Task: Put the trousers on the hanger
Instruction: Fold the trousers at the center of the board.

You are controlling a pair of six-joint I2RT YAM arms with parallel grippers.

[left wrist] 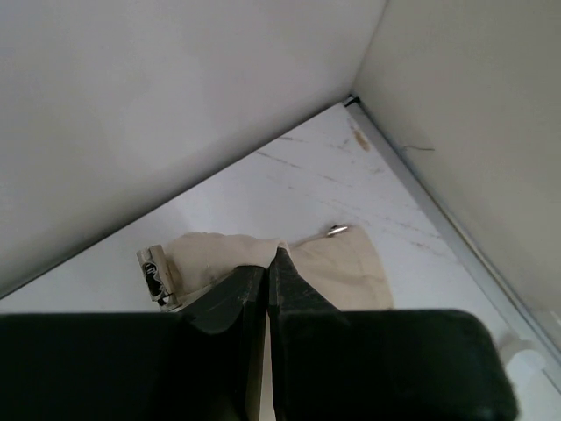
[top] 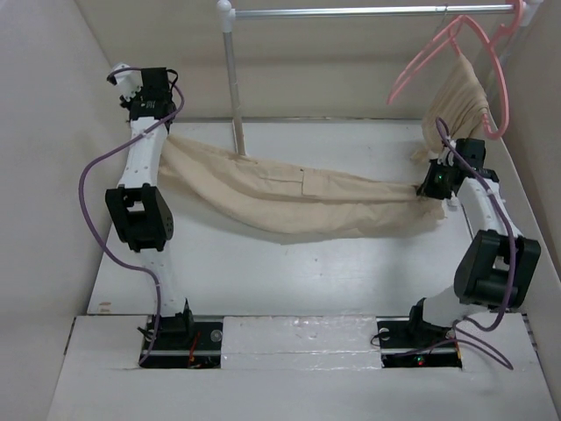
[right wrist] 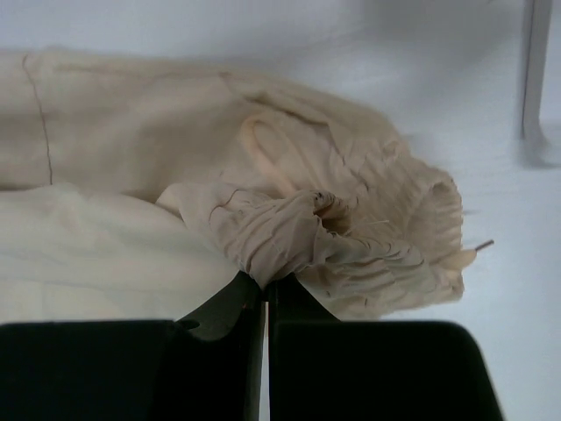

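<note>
The pale beige trousers (top: 298, 197) hang stretched across the table between my two grippers, sagging in the middle. My left gripper (top: 165, 125) is shut on one end at the far left; in the left wrist view the closed gripper (left wrist: 272, 259) pinches the cloth (left wrist: 351, 272) near a label. My right gripper (top: 427, 189) is shut on the bunched other end; the right wrist view shows the gripper (right wrist: 265, 282) clamping gathered fabric (right wrist: 289, 232). The pink hanger (top: 421, 61) hangs from the rail at the back right, above and behind my right gripper.
A metal rail (top: 351, 11) runs along the back on an upright pole (top: 235, 88) standing behind the trousers. The pink hanger (top: 498, 96) carries a smaller bunched beige garment (top: 460, 105) at the far right. Walls close in on both sides.
</note>
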